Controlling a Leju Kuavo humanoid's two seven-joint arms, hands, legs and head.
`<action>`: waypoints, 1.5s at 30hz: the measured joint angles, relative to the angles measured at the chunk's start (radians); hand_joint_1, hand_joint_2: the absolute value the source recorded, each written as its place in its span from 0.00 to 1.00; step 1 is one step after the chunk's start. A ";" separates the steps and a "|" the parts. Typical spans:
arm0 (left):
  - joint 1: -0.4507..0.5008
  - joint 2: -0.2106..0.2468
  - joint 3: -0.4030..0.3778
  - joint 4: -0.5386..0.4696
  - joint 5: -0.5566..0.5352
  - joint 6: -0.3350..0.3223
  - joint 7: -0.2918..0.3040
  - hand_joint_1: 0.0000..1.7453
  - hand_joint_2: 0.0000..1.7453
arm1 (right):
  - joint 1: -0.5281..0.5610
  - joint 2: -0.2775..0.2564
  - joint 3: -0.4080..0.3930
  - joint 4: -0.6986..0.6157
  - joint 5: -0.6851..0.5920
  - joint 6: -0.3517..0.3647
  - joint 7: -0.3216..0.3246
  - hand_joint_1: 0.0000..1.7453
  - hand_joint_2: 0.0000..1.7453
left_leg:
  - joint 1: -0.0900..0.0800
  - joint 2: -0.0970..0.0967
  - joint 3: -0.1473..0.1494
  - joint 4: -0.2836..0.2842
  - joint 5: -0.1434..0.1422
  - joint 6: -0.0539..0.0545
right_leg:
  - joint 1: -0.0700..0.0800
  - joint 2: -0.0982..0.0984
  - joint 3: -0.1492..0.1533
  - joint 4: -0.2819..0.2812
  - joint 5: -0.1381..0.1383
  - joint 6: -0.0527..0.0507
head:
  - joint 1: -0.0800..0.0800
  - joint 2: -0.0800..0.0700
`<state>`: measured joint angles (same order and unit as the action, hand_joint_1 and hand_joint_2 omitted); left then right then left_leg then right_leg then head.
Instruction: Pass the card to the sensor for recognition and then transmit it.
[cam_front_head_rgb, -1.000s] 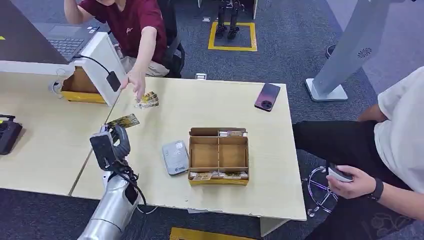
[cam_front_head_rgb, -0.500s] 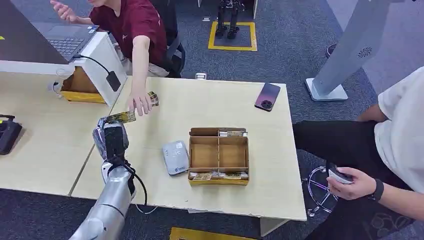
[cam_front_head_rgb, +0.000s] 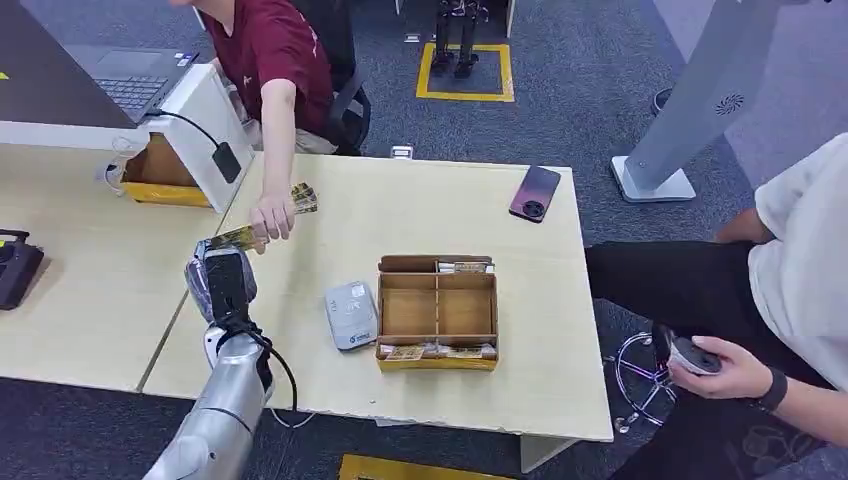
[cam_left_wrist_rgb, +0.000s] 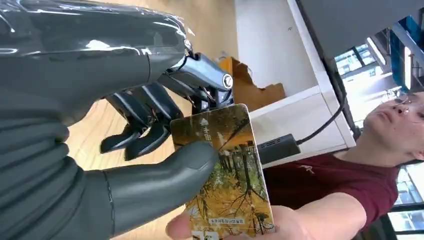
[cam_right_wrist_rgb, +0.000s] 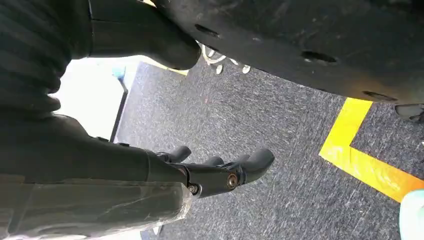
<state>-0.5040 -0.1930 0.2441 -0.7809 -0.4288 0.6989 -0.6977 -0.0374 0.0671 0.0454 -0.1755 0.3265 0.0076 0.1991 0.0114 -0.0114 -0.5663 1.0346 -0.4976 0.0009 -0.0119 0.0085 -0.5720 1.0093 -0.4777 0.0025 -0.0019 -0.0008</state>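
Yellow and green foliage covers the card (cam_left_wrist_rgb: 227, 172), and I see my left hand (cam_left_wrist_rgb: 150, 130) pinching it between the thick thumb and the darker fingers (cam_left_wrist_rgb: 145, 112), the other fingers curled loosely behind it. In the head view the card (cam_front_head_rgb: 238, 237) sticks out from the left hand (cam_front_head_rgb: 222, 278) over the near left part of the wooden table (cam_front_head_rgb: 420, 215). A person's hand (cam_front_head_rgb: 272, 214) in a maroon sleeve reaches down and touches the card's far end; from the left wrist I see that person's fingertips (cam_left_wrist_rgb: 240, 231) on its free edge. Both hands are on the card at once. The grey sensor (cam_front_head_rgb: 351, 314) lies flat on the table, well apart from the card, just beside the cardboard tray (cam_front_head_rgb: 437, 311). My right hand (cam_right_wrist_rgb: 220, 170) hangs over dark carpet, fingers apart and slightly bent, holding nothing.
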 joint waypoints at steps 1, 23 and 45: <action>0.000 0.000 0.000 0.000 0.001 0.000 0.000 0.00 1.00 | 0.000 0.000 0.000 0.000 0.001 0.001 0.000 0.00 1.00 | 0.000 0.000 0.000 0.000 0.000 0.000 | 0.000 0.000 0.000 0.000 0.000 0.000 | 0.000 0.000; 0.263 0.082 -0.282 -0.369 0.386 -0.441 0.196 0.00 1.00 | 0.014 0.000 -0.028 0.000 -0.010 -0.015 -0.026 0.00 1.00 | 0.000 0.001 -0.002 0.000 -0.002 0.000 | 0.000 0.002 -0.003 0.000 -0.001 -0.001 | 0.000 0.000; 0.694 0.243 -0.647 -0.839 -0.583 -0.011 0.068 0.00 1.00 | 0.030 -0.002 -0.076 0.001 -0.023 -0.028 -0.068 0.00 1.00 | 0.000 0.001 -0.002 0.000 -0.003 0.000 | 0.000 0.001 -0.003 0.000 -0.003 -0.001 | 0.000 0.000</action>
<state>0.1905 0.0499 -0.4025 -1.6197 -1.0115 0.6878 -0.6299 -0.0078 0.0649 -0.0301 -0.1747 0.3037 -0.0206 0.1316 0.0112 -0.0101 -0.5687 1.0341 -0.5006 0.0006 -0.0119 0.0092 -0.5753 1.0090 -0.4803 0.0013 -0.0023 -0.0008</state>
